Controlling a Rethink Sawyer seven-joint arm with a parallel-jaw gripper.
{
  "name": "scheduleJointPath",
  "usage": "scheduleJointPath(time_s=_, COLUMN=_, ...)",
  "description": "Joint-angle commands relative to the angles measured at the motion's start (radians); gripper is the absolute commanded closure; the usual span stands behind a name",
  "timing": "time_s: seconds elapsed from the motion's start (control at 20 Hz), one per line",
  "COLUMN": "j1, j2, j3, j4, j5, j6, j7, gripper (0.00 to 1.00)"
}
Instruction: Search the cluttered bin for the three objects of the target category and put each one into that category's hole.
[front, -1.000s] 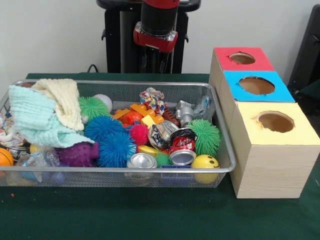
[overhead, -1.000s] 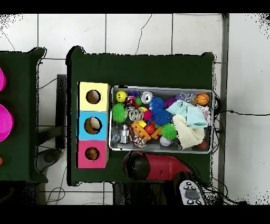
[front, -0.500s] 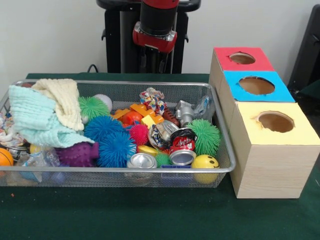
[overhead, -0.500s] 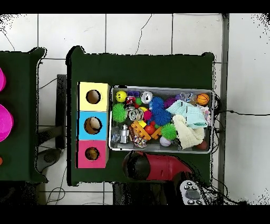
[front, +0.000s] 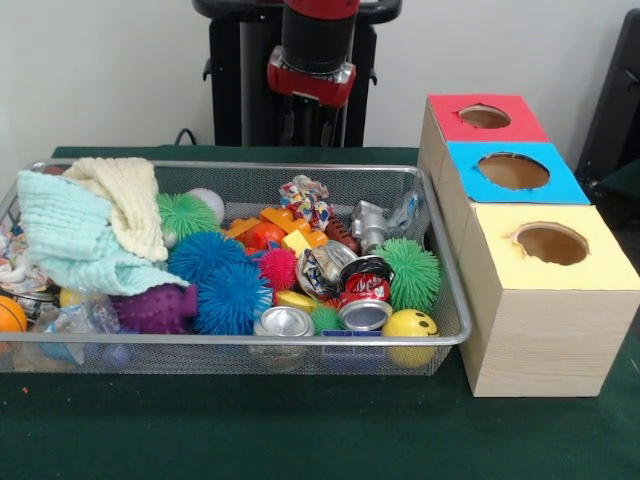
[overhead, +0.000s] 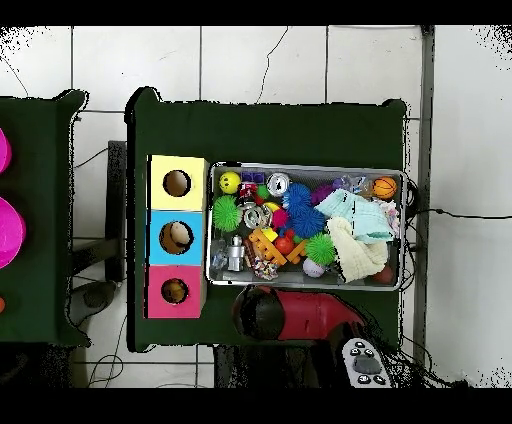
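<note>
Nothing in the bin has shifted over the last second; the arm (front: 317, 50) too is still behind the far rim, its red collar no lower than half a second ago. Its fingers are hidden in the front view and under the arm's bulk in the overhead view, so I cannot tell how wide they stand or whether they hold anything. The wire bin (front: 250, 342) sits on the green surface (front: 300, 430), packed with clutter: a pale blue cloth (front: 60, 235) and a cream cloth (front: 125, 200) at one end, blue spiky balls (front: 225, 285), a green spiky ball (front: 410, 270), crushed cans (front: 355, 295) and a yellow smiley ball (front: 410, 325). Just beside the bin stands the box with a red hole (front: 485, 116), a blue hole (front: 513, 171) and a yellow hole (front: 551, 244).
</note>
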Motion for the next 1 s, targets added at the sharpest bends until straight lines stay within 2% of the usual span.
scheduleJointPath(time_s=0.05, j1=-0.039, j2=0.026, j3=0.102, j4=-0.116, j5=-0.056, j6=-0.064, j7=-0.021, gripper=0.00)
scheduleJointPath(time_s=0.45, j1=-0.052, j2=0.060, j3=0.102, j4=-0.142, j5=-0.076, j6=-0.082, j7=-0.004, gripper=0.00)
scheduleJointPath(time_s=0.55, j1=-0.076, j2=0.071, j3=0.124, j4=-0.140, j5=-0.081, j6=-0.113, j7=-0.007, gripper=0.00)
scheduleJointPath(time_s=0.7, j1=-0.072, j2=0.065, j3=0.121, j4=-0.141, j5=-0.106, j6=-0.177, j7=0.008, gripper=0.00)
scheduleJointPath(time_s=1.0, j1=-0.080, j2=0.061, j3=0.135, j4=-0.139, j5=-0.107, j6=-0.193, j7=0.012, gripper=0.00)
